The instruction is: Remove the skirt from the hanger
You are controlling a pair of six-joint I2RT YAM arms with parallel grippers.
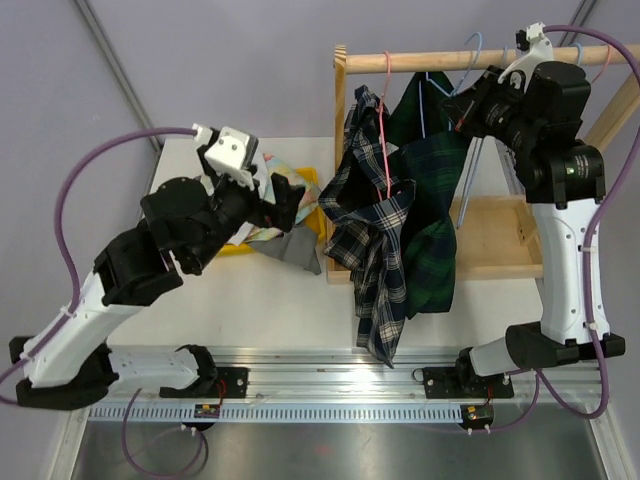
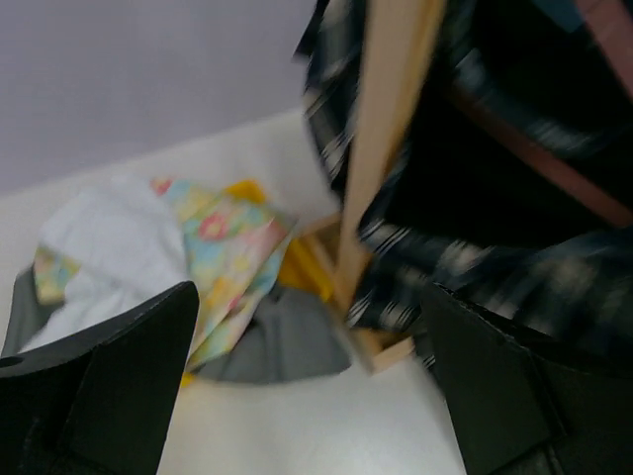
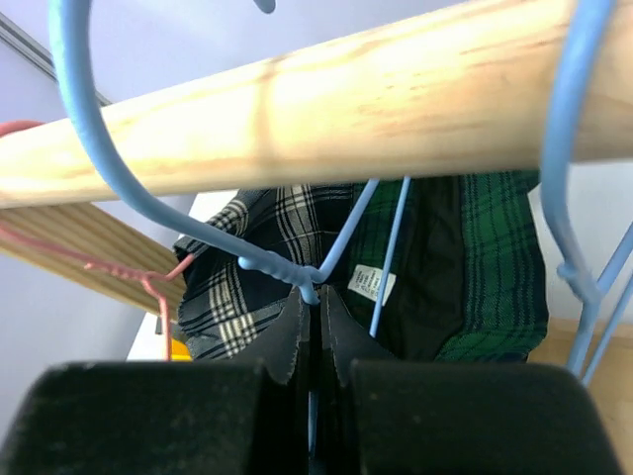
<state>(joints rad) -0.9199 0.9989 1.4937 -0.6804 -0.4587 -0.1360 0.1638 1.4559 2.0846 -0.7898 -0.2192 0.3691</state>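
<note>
Aluminium rail [image 1: 330,384], white tabletop [image 1: 262,312], green skirt [image 1: 431,250] on wooden rack [image 1: 440,58], lilac walls [image 1: 220,60]

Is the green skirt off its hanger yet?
No, it's on. The green skirt hangs under the wooden rail from the blue hanger, which the right fingers pinch.

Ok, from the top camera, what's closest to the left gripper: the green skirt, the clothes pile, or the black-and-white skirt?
Starting from the left gripper:
1. Clothes pile, just below it in the top view.
2. Black-and-white skirt, hanging to its right.
3. Green skirt, hanging further right.
</note>
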